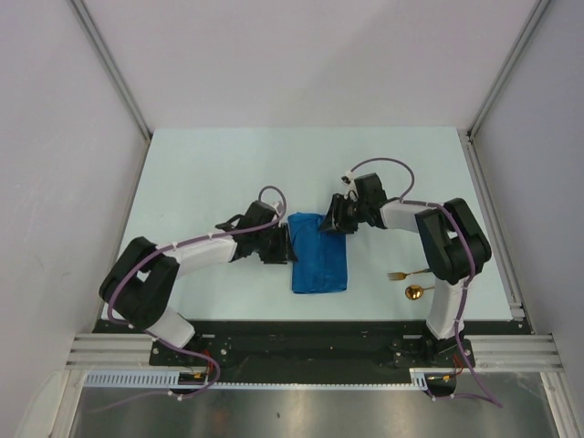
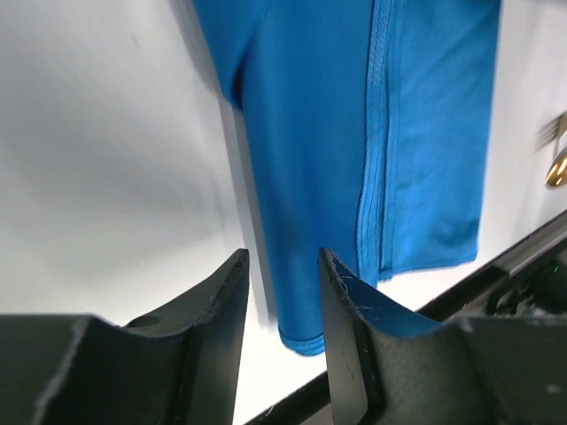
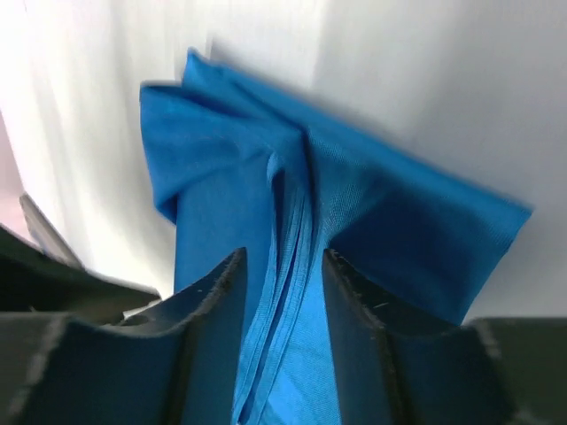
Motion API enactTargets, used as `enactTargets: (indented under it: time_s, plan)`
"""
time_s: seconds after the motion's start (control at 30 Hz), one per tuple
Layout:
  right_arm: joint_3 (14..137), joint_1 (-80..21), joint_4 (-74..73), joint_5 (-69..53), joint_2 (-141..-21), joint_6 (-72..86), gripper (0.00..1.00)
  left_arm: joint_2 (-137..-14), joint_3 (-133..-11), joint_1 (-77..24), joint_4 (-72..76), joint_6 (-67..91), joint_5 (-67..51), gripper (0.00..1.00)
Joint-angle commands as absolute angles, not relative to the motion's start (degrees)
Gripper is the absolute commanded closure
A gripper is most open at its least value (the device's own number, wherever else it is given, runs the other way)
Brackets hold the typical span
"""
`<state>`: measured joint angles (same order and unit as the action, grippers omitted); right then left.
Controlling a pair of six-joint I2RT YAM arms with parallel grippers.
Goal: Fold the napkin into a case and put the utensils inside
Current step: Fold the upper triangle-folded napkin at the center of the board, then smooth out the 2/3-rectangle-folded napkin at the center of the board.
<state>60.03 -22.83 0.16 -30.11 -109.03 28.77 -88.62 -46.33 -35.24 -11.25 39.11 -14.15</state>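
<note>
Where the napkin (image 1: 319, 254) lies: folded into a blue oblong in the middle of the desk (image 1: 210, 173), between both arms.
Left tool (image 2: 282, 255): fingers narrowly parted at the napkin's left edge, gripping nothing.
Right tool (image 3: 283, 254): fingers parted over the far-end folds.
Utensils: fork (image 1: 404, 274) and spoon (image 1: 418, 292) lie right of the napkin, apart from it.

top: overhead, far | wrists: close, seemingly downward, sharing napkin (image 2: 301, 133)

A pale table (image 1: 219, 164) stands enclosed by plain white walls (image 1: 301, 55) with aluminium posts (image 1: 114, 73) at the corners.
</note>
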Motion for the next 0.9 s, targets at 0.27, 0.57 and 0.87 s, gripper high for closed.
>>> enactTargets:
  time_s: [0.27,0.57,0.87]
  plan:
    - [66.5,-22.6,4.6,-29.4,-115.2,29.1,0.73,-84.5,-46.3,-33.0,-9.1,41.1,-10.4,0.52]
    - [68.2,-22.0,6.3,-32.5,-117.7,29.4,0.89,-99.8,-61.8,-22.3,-8.4,41.8,-21.6,0.53]
    - [68.5,-21.9,7.5,-34.6,-118.7,30.1,0.97,-107.8,-63.8,-21.8,-1.9,44.4,-25.8,0.61]
